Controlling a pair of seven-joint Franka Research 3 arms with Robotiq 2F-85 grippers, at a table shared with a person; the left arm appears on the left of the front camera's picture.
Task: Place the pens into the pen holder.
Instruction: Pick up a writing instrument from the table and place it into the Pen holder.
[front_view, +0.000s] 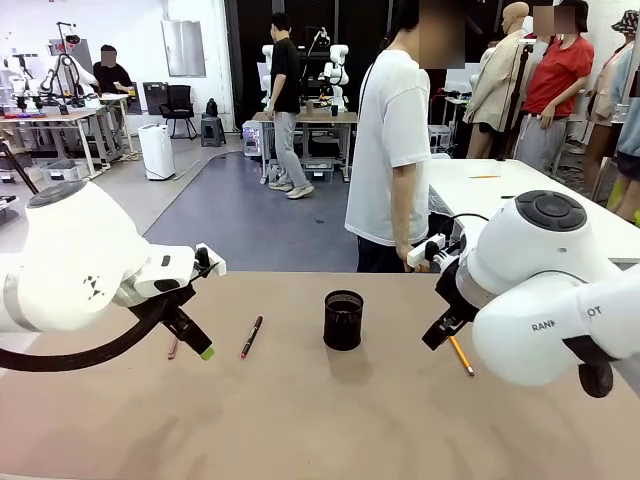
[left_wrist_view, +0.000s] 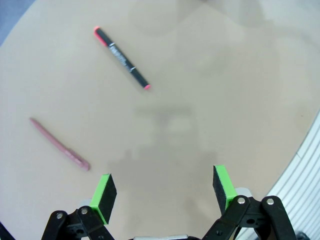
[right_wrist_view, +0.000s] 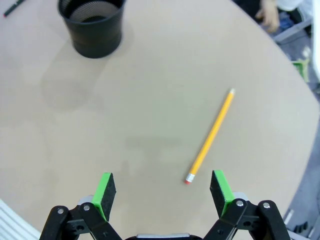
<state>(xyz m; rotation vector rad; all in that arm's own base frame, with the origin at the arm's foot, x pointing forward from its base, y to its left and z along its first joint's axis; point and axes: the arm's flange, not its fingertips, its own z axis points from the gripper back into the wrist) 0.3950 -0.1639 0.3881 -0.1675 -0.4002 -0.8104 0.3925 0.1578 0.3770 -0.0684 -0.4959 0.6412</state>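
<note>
**Front view.** From my remote station I see the tan table (front_view: 320, 430) with the black mesh pen holder (front_view: 343, 320) standing upright near its middle. All three writing sticks lie flat on the tabletop, outside the holder. The dark pen (front_view: 251, 336) lies to the left of the holder. The pinkish-brown pen (front_view: 173, 348) lies farther left, partly hidden behind the fingers of the left gripper (front_view: 195, 340). The yellow pencil (front_view: 461, 355) lies to the right of the holder, its far end covered by the right arm. A person in a white T-shirt (front_view: 390, 150) stands at the far side of the table.

**Left wrist view.** I read the left gripper as released: its two green pads (left_wrist_view: 104, 192) stand wide apart with only bare table between them. The dark pen, red at both ends, lies well ahead of the fingers. The pinkish-brown pen lies nearer, off to the side of one pad, and touches neither pad. The two pens lie roughly parallel and apart from each other.

**Right wrist view.** The right gripper (right_wrist_view: 162, 192) is likewise released and empty, with its pads spread wide. The pencil lies at a slant, its eraser end nearest the gripper and just ahead of one pad, not touching it. The holder stands in the far corner of this view, well apart from the pencil, with its open mouth facing up.
</note>
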